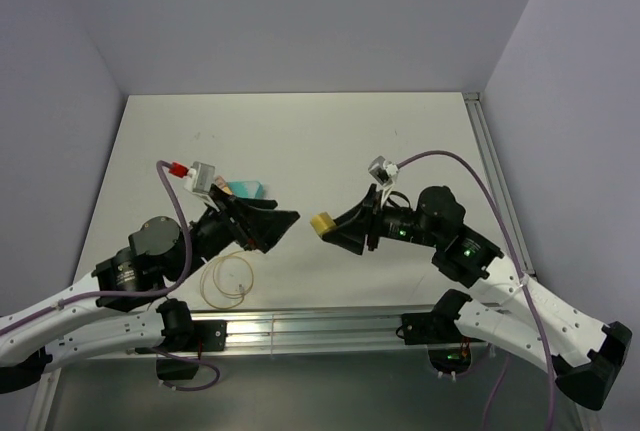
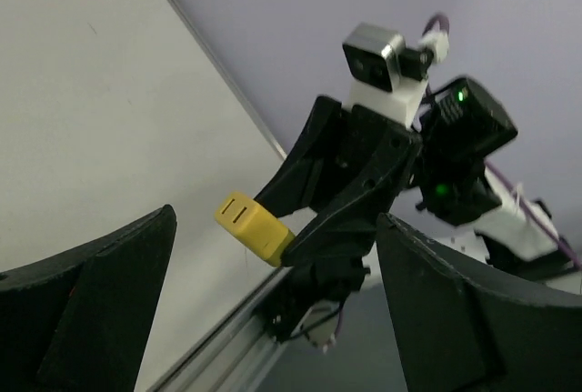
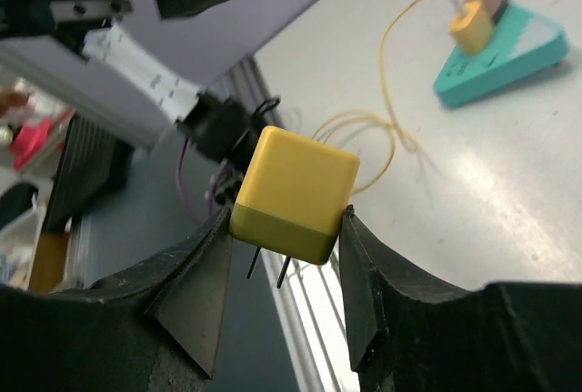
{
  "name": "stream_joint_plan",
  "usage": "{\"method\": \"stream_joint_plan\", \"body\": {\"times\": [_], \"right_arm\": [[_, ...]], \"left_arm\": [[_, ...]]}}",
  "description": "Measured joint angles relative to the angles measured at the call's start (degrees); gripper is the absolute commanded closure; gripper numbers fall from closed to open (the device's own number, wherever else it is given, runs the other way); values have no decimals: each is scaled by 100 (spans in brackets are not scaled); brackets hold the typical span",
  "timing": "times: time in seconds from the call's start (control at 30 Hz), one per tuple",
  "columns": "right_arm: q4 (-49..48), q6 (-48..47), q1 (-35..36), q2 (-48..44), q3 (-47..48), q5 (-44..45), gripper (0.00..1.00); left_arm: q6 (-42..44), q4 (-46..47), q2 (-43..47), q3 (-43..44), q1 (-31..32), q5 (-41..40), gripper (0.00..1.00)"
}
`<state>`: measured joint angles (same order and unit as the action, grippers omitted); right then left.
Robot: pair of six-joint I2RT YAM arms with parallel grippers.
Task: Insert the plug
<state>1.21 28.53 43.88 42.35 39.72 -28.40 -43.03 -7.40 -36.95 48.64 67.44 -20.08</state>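
While gripping the plug (image 3: 293, 194) by its lower edge in the right jaws, risks tilting it; holds left jaws apart, empty.

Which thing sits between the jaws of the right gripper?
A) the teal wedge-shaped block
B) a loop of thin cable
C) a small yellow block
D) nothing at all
C: the jaws of the right gripper press on both sides of the small yellow block, while the teal block lies apart on the table.
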Motion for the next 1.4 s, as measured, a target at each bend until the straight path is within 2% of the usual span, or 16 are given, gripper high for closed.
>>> {"method": "stream_joint_plan", "body": {"times": [0.23, 0.47, 0.67, 0.87, 1.17, 1.4], "right_arm": [[686, -538, 0, -365, 0, -1113, 100], [704, -640, 2, -295, -2, -1849, 100], [597, -632, 105, -197, -2, -2205, 100], [518, -638, 332, -129, -2, -2371, 100], [538, -739, 651, 63, -2, -2347, 100], [520, -739, 662, 63, -2, -2326, 100]], "left_arm": [[321, -463, 195, -192, 0, 1309, 1], [332, -404, 533, -763, 0, 2345, 1], [337, -17, 376, -957, 0, 3200, 5], [293, 205, 68, -1019, 2, 3375, 9], [267, 361, -120, -1071, 2, 3427, 9], [177, 459, -118, -1132, 2, 3536, 17]]}}
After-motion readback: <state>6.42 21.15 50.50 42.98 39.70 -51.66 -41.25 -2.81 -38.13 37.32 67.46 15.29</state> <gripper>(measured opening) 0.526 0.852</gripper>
